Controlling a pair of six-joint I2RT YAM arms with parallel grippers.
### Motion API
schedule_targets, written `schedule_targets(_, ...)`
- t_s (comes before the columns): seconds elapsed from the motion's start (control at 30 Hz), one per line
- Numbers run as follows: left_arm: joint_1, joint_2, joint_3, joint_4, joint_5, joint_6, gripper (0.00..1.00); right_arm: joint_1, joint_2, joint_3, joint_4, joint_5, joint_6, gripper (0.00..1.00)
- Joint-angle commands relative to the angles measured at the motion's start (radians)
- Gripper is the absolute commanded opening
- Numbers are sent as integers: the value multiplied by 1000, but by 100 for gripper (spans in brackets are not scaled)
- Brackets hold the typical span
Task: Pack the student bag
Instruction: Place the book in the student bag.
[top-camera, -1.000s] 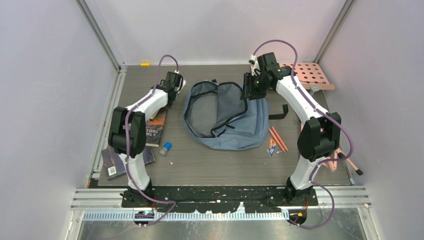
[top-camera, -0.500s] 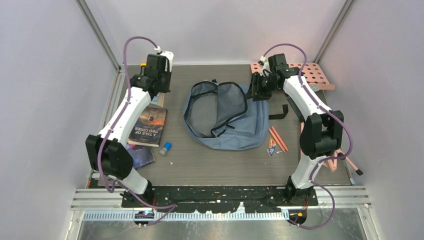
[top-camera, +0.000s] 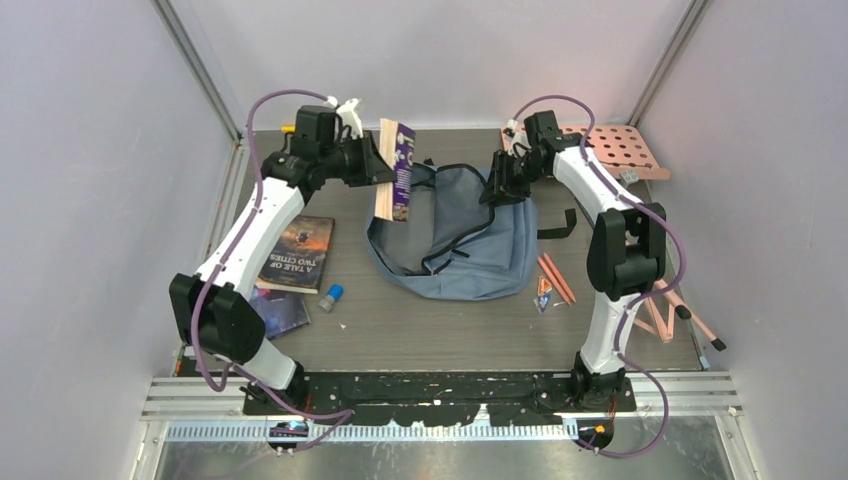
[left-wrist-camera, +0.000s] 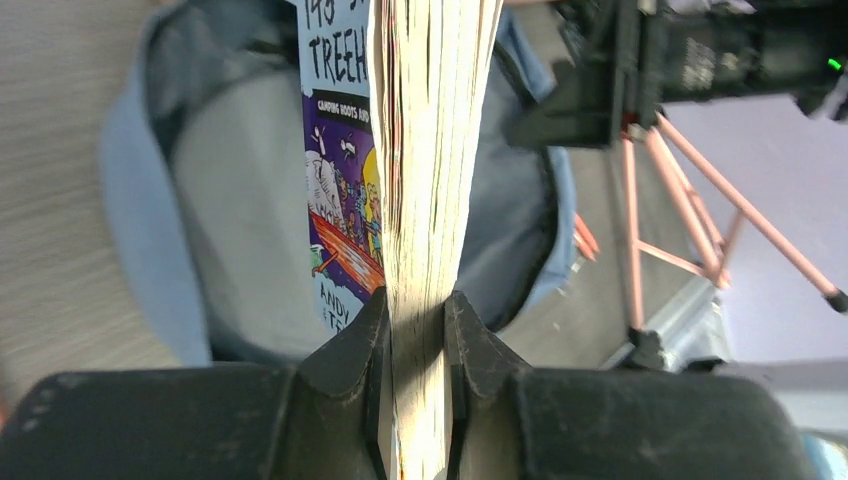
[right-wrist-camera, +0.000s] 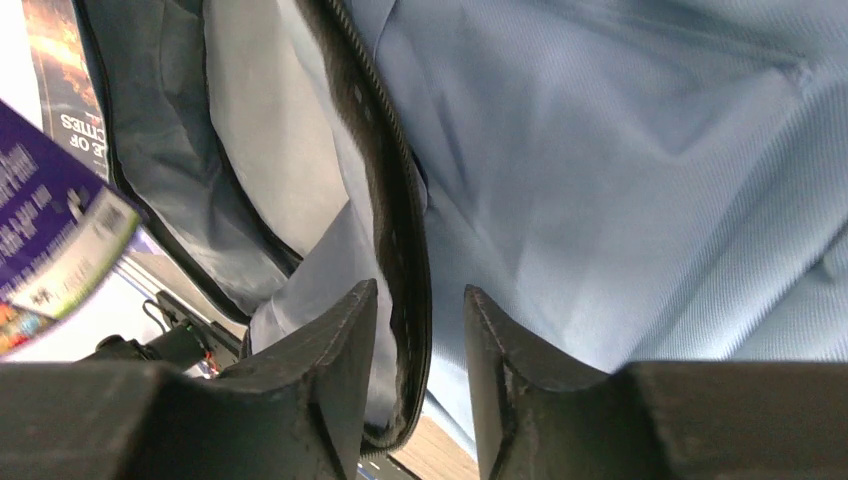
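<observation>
The student bag (top-camera: 490, 250), grey-blue, lies mid-table with its main compartment gaping open. My left gripper (top-camera: 378, 172) is shut on a thick paperback with a purple cover (top-camera: 398, 170) and holds it upright on edge above the bag's left rim. The left wrist view shows its page block (left-wrist-camera: 430, 150) pinched between both fingers (left-wrist-camera: 417, 330), with the bag's pale lining (left-wrist-camera: 230, 230) below. My right gripper (top-camera: 495, 190) is at the bag's far right rim. In the right wrist view its jaws (right-wrist-camera: 420, 340) stand apart around the black zipper rim (right-wrist-camera: 400, 220), which rests against one finger.
A book titled A Tale of Two Cities (top-camera: 300, 252) and a darker book (top-camera: 272, 312) lie at the left, with a small blue-capped item (top-camera: 331, 296) beside them. Orange pencils (top-camera: 553, 278) lie right of the bag. A pink perforated board (top-camera: 625, 150) sits back right.
My left arm lifted off the left side of the table with the purple book and swung it right, over the bag's edge. My right gripper dipped slightly lower at the rim.
</observation>
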Motion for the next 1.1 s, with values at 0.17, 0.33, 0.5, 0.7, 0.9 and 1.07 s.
schedule_targets(0.17, -13, 56, -47, 224, 239, -169, 0, 2, 58, 140, -36, -92, 4, 1)
schedule_targets(0.33, -8, 125, -95, 290, 223, -221, 0, 2, 3, 124, -33, -63, 17, 1)
schedule_targets(0.5, -8, 214, -115, 303, 236, -229, 0, 2, -29, 100, -27, -46, 42, 1)
schedule_targets(0.7, -8, 291, -96, 216, 165, -135, 0, 2, -30, 105, -35, -35, 43, 1)
schedule_targets(0.9, -8, 319, -114, 219, 158, -144, 27, 2, -24, 128, -47, -26, 43, 1)
schedule_targets(1.07, -9, 319, -148, 249, 155, -161, 50, 2, -19, 134, -49, -24, 40, 1)
